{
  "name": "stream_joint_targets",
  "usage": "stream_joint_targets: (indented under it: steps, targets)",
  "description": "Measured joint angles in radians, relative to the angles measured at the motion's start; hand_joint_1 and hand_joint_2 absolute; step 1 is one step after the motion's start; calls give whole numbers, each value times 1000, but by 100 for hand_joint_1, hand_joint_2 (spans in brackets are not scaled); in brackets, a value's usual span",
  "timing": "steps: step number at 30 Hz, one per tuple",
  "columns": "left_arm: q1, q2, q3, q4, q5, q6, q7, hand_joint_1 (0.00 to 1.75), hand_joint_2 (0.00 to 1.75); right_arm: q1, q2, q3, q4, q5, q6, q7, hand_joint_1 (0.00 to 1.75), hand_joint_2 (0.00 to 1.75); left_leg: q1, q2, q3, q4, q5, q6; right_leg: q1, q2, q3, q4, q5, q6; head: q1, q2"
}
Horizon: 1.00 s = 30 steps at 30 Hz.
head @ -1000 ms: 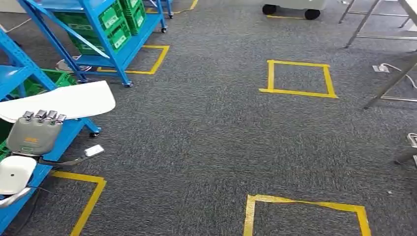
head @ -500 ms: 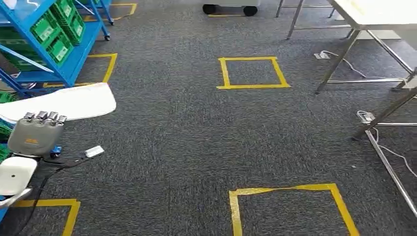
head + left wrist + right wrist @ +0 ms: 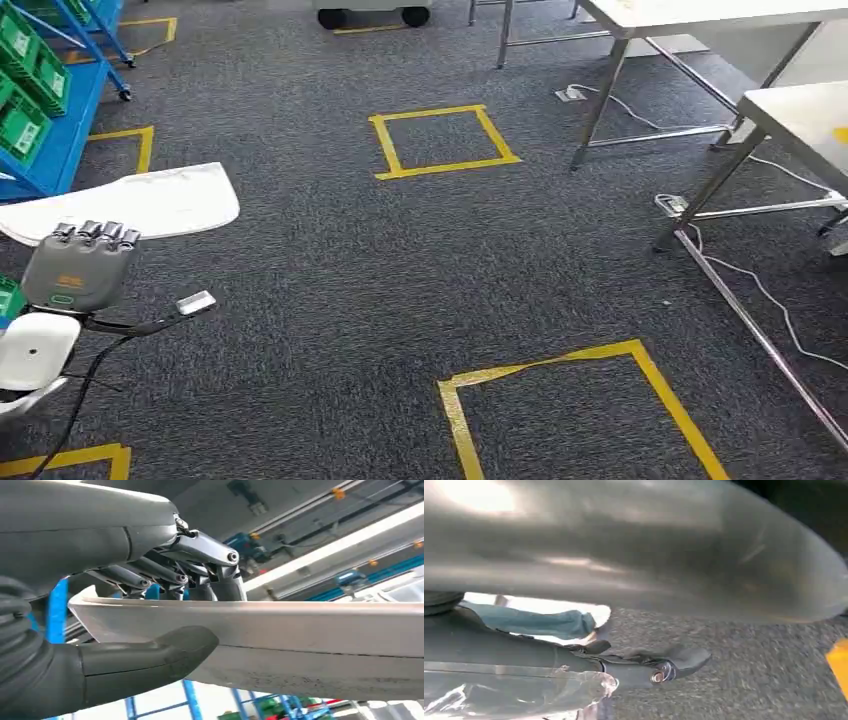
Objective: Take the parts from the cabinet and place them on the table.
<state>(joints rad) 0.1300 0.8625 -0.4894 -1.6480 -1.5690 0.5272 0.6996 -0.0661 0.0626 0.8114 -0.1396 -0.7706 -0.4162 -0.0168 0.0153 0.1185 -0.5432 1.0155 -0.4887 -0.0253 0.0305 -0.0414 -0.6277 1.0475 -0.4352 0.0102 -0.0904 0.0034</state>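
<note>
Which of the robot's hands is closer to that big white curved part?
Left. The left hand holds the white part, fingers over it and thumb beneath. The right hand shows over the carpet, clear plastic beside it.

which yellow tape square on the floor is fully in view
The far yellow tape square near the steel table leg: all four sides show. The near square runs off the bottom edge; the others show only corners.

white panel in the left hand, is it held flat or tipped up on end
Roughly flat. In the head view the white panel lies broad face up over the left hand; the left wrist view shows the thumb under it and fingers on top.
</note>
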Motion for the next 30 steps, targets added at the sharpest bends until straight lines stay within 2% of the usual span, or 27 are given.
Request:
stream_joint_targets:
  steps: [1, 2, 3, 4, 5, 6, 7, 8, 9, 10, 11, 12, 13, 16, 17, 18, 19, 20, 21, 22, 23, 24, 25, 26, 27, 28, 30]
  targets:
    - [-1, 0, 0, 0, 0, -2, 0, 138, 175, 1, 0, 0, 0, 0, 0, 0, 0, 0, 1, 11, 5, -3, -1, -7, 0, 12, 1, -6, 3, -7, 1, 0]
    - [-1, 1, 2, 0, 0, -2, 0, 138, 175, 1, 0, 0, 0, 0, 0, 0, 0, 0, 6, -1, 8, -2, -11, -14, -12, 24, 13, -18, 9, -13, -1, 0]
    - [-2, 0, 2, 0, 0, -2, 0, 138, 175, 1, 0, 0, 0, 0, 0, 3, 0, 0, 8, -63, 0, 25, -29, -17, -14, 36, 17, -23, 11, -17, -2, 0]
    - [-2, 1, 2, 0, 0, -2, 0, 138, 175, -1, 0, 0, 0, 0, 0, 4, 0, 0, 7, -95, -33, 89, -62, -17, -15, 44, 18, -23, 10, -21, -5, 0]
    - [-2, 1, 2, 1, 0, -3, 0, 138, 175, -3, 0, 0, 0, 0, 0, 4, 0, 0, 7, -108, -74, 166, -99, -20, -17, 58, 18, -23, 10, -23, -11, 0]
    - [-1, 0, 0, 1, 0, -3, 0, 138, 175, -3, 0, 0, 0, 0, 0, 4, 0, 0, 8, -113, -116, 241, -125, -23, -17, 70, 18, -23, 10, -24, -11, 0]
    - [0, 0, -3, 1, 0, -3, 0, 138, 175, -2, 0, 1, 0, 0, 1, 3, 0, 0, 8, -115, -146, 286, -130, -25, -17, 84, 18, -23, 10, -24, -11, 0]
    - [1, 0, -4, 1, 0, -5, 0, 138, 175, -1, 0, 1, 0, 0, 1, 3, 0, 0, 9, -115, -152, 284, -111, -27, -18, 99, 20, -23, 10, -24, -13, 0]
    - [2, 0, -4, 2, 0, -5, 0, 138, 175, -1, 0, 2, 0, 0, 1, 3, 0, 0, 11, -116, -138, 243, -71, -28, -20, 114, 21, -23, 10, -22, -12, 0]
    - [2, 0, -4, 2, 0, -6, 0, 138, 175, 0, 0, 2, 0, -1, 1, 4, 0, 0, 14, -120, -106, 174, -23, -31, -23, 130, 22, -21, 10, -19, -12, 0]
    - [2, 0, -4, 2, 0, -8, 0, 138, 175, -1, 0, 2, 0, -2, 1, 4, 0, 0, 21, -140, -65, 89, 23, -37, -27, 144, 23, -17, 8, -11, -13, 0]
    - [1, -3, -6, 2, 0, -9, 0, 138, 175, -1, 0, 2, 0, -2, 0, 4, 0, 0, 32, -188, -38, 32, 34, -45, -26, 157, 18, -12, 6, -2, -13, 0]
    - [0, -4, -9, 3, 0, -9, 0, 138, 175, -3, -2, 2, 0, -2, -1, 4, 0, 0, 32, -207, -25, -3, 15, -38, -24, 171, 6, 5, 2, 6, -11, 0]
    - [0, -16, -15, 5, 0, -3, -3, 138, 175, 7, -2, 2, 0, -2, 0, 3, 0, 0, 24, -173, -29, 9, 18, -13, -31, 203, -12, -14, 17, 23, -11, 0]
    - [-1, -22, -14, 6, 0, 4, -10, 138, 175, 11, -2, 2, 0, -3, -1, 3, 0, 0, 28, -158, -27, 3, 21, -3, -33, 200, -13, -10, 14, 26, -11, 0]
    - [-3, -26, -14, 6, 0, 7, -18, 138, 175, 13, -2, 2, 0, -3, -1, 5, 0, 0, 25, -151, -26, 3, 21, 3, -23, 128, -20, 12, -4, 29, -7, 0]
    - [0, -31, -14, 6, 0, 9, -26, 138, 175, 11, -2, 2, 0, -5, -1, 11, 0, 0, 22, -140, -26, 3, 20, 9, -23, 84, -46, 65, -39, 32, -1, 0]
    - [2, -36, -14, 9, 0, 10, -34, 138, 175, 8, -2, 2, 0, -6, -2, 11, 0, 0, 19, -127, -26, 4, 20, 11, -23, 63, -83, 141, -79, 34, -2, 0]
    - [1, -43, -14, 13, 0, 11, -42, 138, 175, 6, -1, 2, 0, -8, -2, 11, 0, 0, 17, -112, -26, 4, 18, 13, -24, 53, -127, 232, -118, 34, -2, 0]
    - [1, -50, -14, 15, 0, 12, -52, 138, 175, 6, -1, 2, 0, -10, -2, 11, 0, 0, 16, -100, -25, 4, 17, 14, -24, 50, -157, 293, -136, 34, -2, 0]
    - [1, -56, -14, 18, 0, 14, -60, 138, 175, 6, -1, 2, 0, -12, -2, 11, 0, 0, 15, -87, -23, 4, 15, 15, -24, 50, -162, 300, -126, 33, -2, 0]
    - [-1, -63, -14, 21, 0, 18, -69, 138, 175, 6, -1, 2, 0, -14, -2, 11, 0, 0, 15, -77, -20, 4, 13, 15, -23, 49, -142, 265, -98, 31, -2, 0]
    - [-3, -70, -13, 25, 0, 23, -76, 138, 175, 7, -1, 2, 0, -15, -5, 11, 0, 0, 14, -66, -15, 4, 10, 15, -22, 46, -101, 188, -56, 27, -2, 0]
    - [-5, -75, -12, 28, 0, 24, -82, 138, 175, 8, -1, 2, 0, -18, -7, 13, 0, 0, 14, -58, -9, 4, 6, 11, -20, 31, -49, 92, -13, 21, -2, 0]
    - [-8, -81, -9, 31, 0, 27, -91, 138, 175, 7, -1, 2, 0, -20, -10, 14, 0, 0, 13, -50, -4, 4, 2, 8, -13, -10, -6, 11, 8, 13, -1, 0]
    - [-9, -86, -5, 35, 0, 31, -99, 138, 175, 4, -1, 2, 0, -21, -12, 14, 0, 0, 5, -42, -3, 6, -2, 1, -4, -21, 8, 2, -2, 10, -2, 0]
    - [-17, -94, -3, 41, 0, 36, -114, 138, 175, 3, -1, 2, 0, -24, -15, 14, 0, 0, 6, -27, -1, 2, -2, -5, -4, 2, 0, 0, 1, 5, -3, 0]
